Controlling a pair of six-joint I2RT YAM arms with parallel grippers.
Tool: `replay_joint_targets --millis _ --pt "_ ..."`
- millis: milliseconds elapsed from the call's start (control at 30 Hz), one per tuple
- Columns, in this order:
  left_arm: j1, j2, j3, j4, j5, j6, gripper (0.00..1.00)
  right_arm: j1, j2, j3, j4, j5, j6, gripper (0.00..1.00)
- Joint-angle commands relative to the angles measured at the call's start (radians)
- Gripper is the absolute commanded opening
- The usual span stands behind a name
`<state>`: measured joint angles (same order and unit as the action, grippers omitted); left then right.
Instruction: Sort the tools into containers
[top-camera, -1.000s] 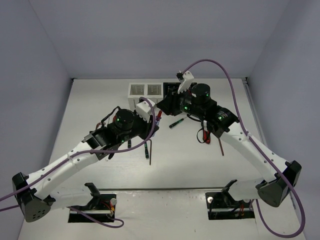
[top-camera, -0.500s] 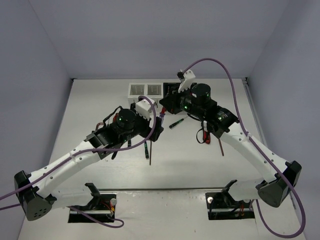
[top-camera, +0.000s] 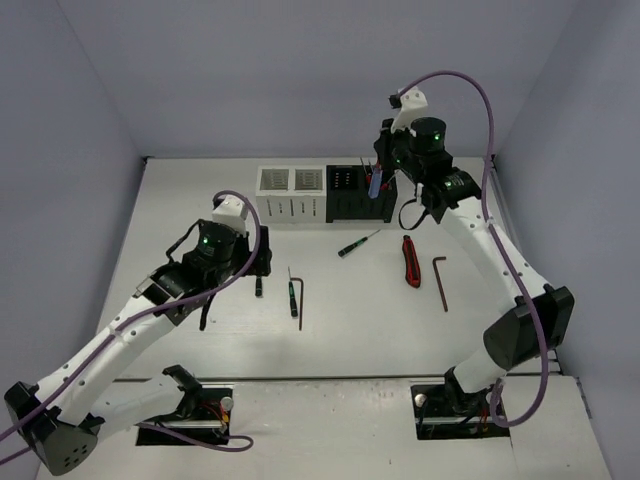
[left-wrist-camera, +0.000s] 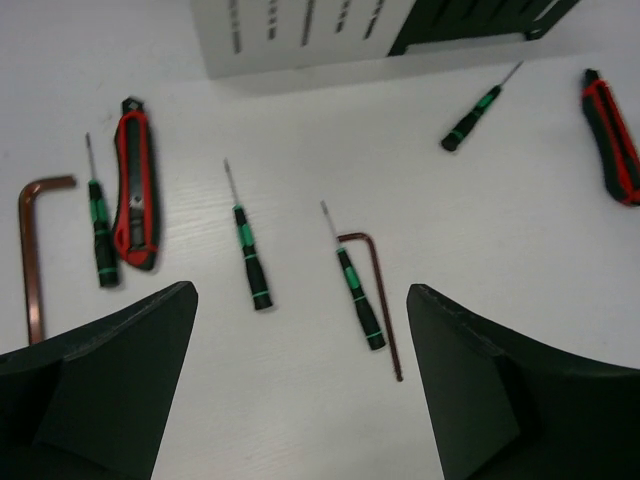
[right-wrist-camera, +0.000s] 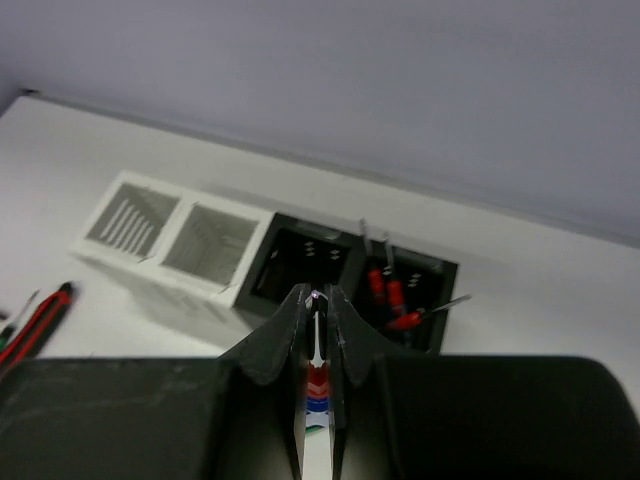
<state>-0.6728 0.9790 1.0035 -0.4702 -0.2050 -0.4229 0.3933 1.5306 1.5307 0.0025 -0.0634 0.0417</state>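
Note:
My right gripper (right-wrist-camera: 316, 296) is shut on a thin screwdriver (right-wrist-camera: 316, 390) with a red and blue handle. In the top view this gripper (top-camera: 382, 170) holds the screwdriver (top-camera: 375, 186) above the black container (top-camera: 358, 205). That container's right compartment (right-wrist-camera: 405, 300) has red-handled screwdrivers standing in it. The white container (top-camera: 292, 195) stands to its left. My left gripper (left-wrist-camera: 300, 292) is open over the table with nothing between its fingers. Green-handled screwdrivers (left-wrist-camera: 250, 258) (left-wrist-camera: 358, 295), a dark hex key (left-wrist-camera: 382, 310) and a red-handled tool (left-wrist-camera: 135, 185) lie below it.
Another green screwdriver (top-camera: 358, 243), a red-handled tool (top-camera: 409, 260) and a hex key (top-camera: 441, 280) lie at the right. A hex key (left-wrist-camera: 35, 250) and a green screwdriver (left-wrist-camera: 98, 225) lie at the left. Purple cables (top-camera: 470, 85) arch over both arms.
The red and blue screwdriver passed from my left gripper to my right. The left opened and drew back leftward. The right shut and carried the screwdriver level over the black container.

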Motion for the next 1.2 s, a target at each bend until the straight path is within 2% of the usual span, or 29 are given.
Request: replay_joint_targets --millis 0,433,733,1167 --pt "0.06 -0.042 -0.027 -0.084 0.047 -0.077 0.83 -0.062 0.089 0.123 0.13 0.01 -0.1 0.0" --pt "0.08 -0.065 -0.036 -0.144 0.033 -0.068 0.83 -0.121 0.373 0.234 0.314 0.009 -0.141 0.0" --pt "0.088 -0.032 -0.02 -0.142 0.026 -0.059 0.83 -0.135 0.422 0.226 0.433 0.02 -0.147 0.0" --pt "0.105 0.024 -0.002 -0.133 0.032 -0.05 0.83 -0.148 0.418 0.182 0.472 0.023 -0.193 0.0"
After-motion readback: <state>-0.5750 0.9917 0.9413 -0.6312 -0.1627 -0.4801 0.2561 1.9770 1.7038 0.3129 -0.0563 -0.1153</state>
